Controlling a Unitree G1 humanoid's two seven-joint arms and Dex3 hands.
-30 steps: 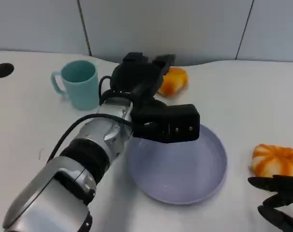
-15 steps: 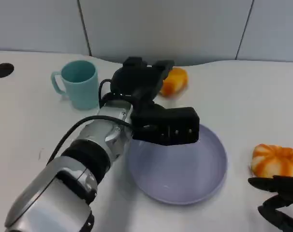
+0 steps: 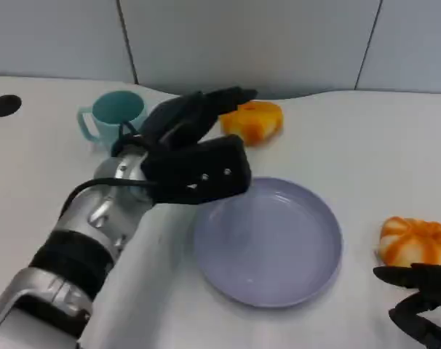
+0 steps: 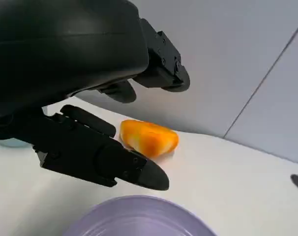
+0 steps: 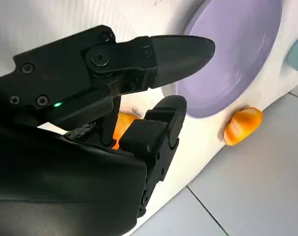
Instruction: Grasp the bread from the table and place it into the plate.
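The left hand (image 3: 195,116) has swung left off the bread (image 3: 253,120), fingers apart, holding nothing. The bread lies upper centre, beyond the plate (image 3: 308,269). Grasp seemingly not made.

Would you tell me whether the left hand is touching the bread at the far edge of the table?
Apart. In the left wrist view, the left hand has its fingers spread, and the lower one passes in front of the bread's near edge.

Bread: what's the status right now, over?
Left hand open, fingers short of the bread. Right hand open, idle. Plate bare. Nothing in the way.
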